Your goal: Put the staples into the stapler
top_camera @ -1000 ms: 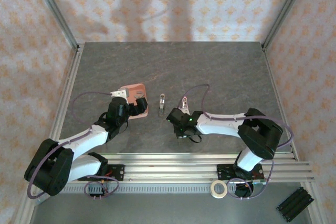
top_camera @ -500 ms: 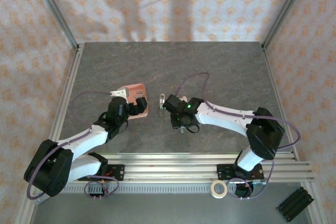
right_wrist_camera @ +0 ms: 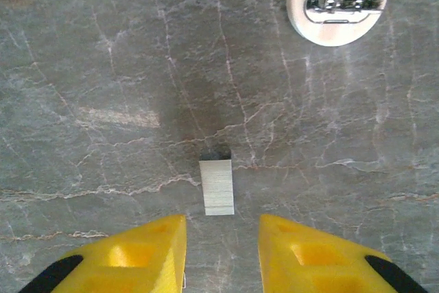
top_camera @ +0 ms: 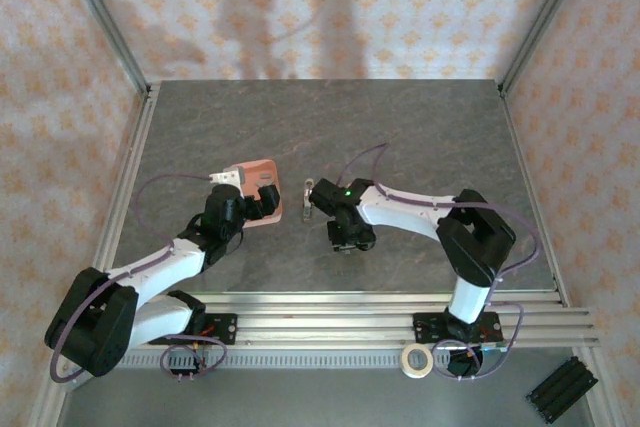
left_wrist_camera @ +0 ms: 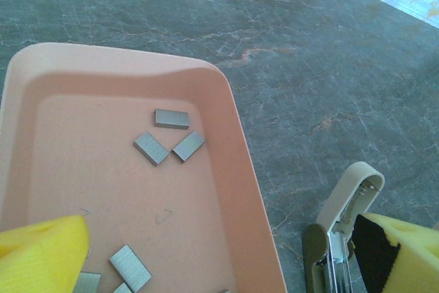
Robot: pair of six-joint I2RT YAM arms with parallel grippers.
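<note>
Right fingers (right_wrist_camera: 130, 255) moved beside stapler (right_wrist_camera: 336, 32) | ajar, empty, staples (right_wrist_camera: 218, 188) ahead | left fingers (left_wrist_camera: 41, 252) wide, empty, over tray (left_wrist_camera: 137, 66)

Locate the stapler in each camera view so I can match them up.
Top external: stapler mid-table, just right of the salmon tray.
Left wrist: stapler at lower right, on the table beside the salmon tray.
Right wrist: stapler tip at the top edge, right of centre, beyond a staple strip.
Shared landmark: the grey marbled tabletop.

Staples (left_wrist_camera: 171, 119) lie in the tray (left_wrist_camera: 247, 169), the stapler (left_wrist_camera: 346, 200) right of it, a further strip (right_wrist_camera: 217, 187), probably staples, near its end.
</note>
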